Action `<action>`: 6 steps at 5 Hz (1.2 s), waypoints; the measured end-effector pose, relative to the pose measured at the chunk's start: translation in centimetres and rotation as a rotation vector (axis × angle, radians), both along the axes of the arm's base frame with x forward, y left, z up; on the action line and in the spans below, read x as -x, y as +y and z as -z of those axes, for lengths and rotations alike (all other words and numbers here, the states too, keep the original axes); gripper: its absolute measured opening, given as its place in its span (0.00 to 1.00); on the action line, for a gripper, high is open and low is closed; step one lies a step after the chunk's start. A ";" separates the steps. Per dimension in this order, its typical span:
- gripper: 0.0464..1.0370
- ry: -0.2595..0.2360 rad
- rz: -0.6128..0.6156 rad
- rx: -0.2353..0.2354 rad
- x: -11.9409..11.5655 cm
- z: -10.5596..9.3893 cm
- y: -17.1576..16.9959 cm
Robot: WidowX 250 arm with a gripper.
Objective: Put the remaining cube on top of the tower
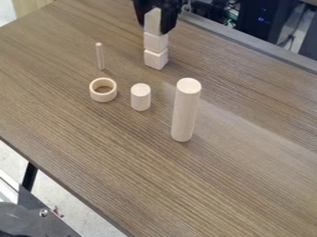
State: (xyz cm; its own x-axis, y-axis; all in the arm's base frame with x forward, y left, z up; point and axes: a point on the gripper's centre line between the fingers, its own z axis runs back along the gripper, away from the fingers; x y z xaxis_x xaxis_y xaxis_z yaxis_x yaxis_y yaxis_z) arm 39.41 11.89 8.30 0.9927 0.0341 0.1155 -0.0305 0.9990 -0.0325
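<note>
At the top of the camera view, the black gripper (pixel 155 19) hangs over the tower, shut on a pale wooden cube (pixel 152 21). One finger is at the cube's left side and the other covers part of its right side. Directly below are two stacked cubes, the upper one (pixel 155 42) on the lower one (pixel 156 59), which rests on the table. The held cube lines up with this stack and its bottom edge appears to meet the upper cube; whether its weight rests there I cannot tell.
On the brown table (pixel 248 171), a tall cylinder (pixel 186 110) stands right of centre. Left of it are a short cylinder (pixel 140 97), a wooden ring (pixel 103 90) and a thin upright peg (pixel 100 56). The table's back edge runs behind the tower.
</note>
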 end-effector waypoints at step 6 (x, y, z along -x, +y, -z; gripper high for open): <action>0.96 -0.088 -0.059 0.022 -0.1 -4.5 -1.2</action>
